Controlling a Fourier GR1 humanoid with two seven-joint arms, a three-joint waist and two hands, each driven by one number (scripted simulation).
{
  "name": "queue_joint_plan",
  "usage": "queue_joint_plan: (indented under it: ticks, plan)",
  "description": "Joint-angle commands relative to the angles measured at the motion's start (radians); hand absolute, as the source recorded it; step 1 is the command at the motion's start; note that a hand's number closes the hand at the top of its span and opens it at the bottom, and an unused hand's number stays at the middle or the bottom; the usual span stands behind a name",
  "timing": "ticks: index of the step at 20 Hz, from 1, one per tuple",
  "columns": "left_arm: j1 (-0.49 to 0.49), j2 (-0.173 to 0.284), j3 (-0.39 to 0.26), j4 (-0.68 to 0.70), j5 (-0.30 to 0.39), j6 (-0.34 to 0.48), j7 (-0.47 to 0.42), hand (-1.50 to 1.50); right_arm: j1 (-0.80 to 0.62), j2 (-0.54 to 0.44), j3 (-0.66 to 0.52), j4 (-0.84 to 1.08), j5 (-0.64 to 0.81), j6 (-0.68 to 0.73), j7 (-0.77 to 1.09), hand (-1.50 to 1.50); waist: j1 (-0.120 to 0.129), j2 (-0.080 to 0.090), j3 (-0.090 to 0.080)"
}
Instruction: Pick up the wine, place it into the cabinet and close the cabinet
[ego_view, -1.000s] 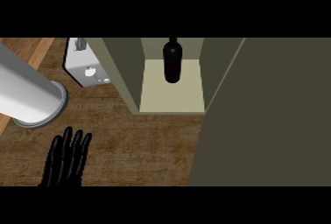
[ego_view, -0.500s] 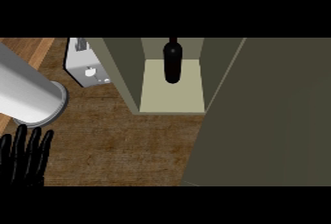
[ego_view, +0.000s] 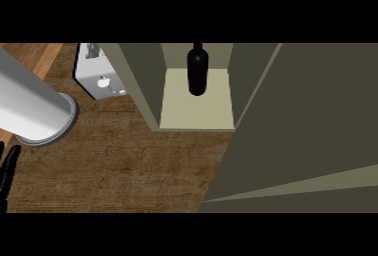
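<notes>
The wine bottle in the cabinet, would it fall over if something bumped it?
Probably. The wine bottle stands upright, tall and narrow, so a nudge could tip it. Being round, it would likely roll on the cabinet shelf. It looks smooth, so maybe slippery.

It was a home kitchen. A wooden counter (ego_view: 125, 165) with a brown grain ran across the view, and on it stood an olive-green cabinet (ego_view: 144, 85) with its door (ego_view: 295, 140) swung open and a pale shelf inside. A dark wine bottle (ego_view: 196, 70) stood on that shelf. Beside the cabinet sat a white toaster (ego_view: 100, 75), the sort of small appliance kept on a household worktop.
</notes>
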Motion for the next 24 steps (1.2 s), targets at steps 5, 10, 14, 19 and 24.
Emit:
queue_joint_plan:
  ticks: [5, 10, 14, 19, 24]
  plan:
    - [-0.002, 0.046, 0.122, 0.049, 0.077, -0.11, 0.04, -1.5, -0.077, 0.021, 0.277, 0.009, 0.132, -0.18, -0.053, 1.5, -0.003, -0.004, -0.002]
    - [0.001, 0.017, 0.098, 0.085, 0.06, -0.142, 0.03, -1.5, -0.18, 0.021, 0.294, 0.098, 0.188, -0.272, -0.099, 1.5, 0.004, -0.002, -0.003]
    - [-0.027, 0.03, 0.142, 0.09, 0.107, -0.155, 0.082, -1.5, -0.315, 0.02, 0.311, 0.098, 0.246, -0.385, -0.03, 1.5, 0.003, -0.001, -0.003]
    - [-0.07, -0.007, 0.119, 0.109, 0.1, -0.178, 0.088, -1.5, -0.505, 0.017, 0.215, 0.205, 0.186, -0.485, -0.016, 1.5, 0.011, 0.008, -0.002]
    - [-0.047, -0.002, 0.14, 0.07, 0.112, -0.185, 0.108, -1.5, -0.65, 0.015, 0.133, 0.278, 0.072, -0.558, 0.008, 1.5, 0.04, 0.01, -0.002]
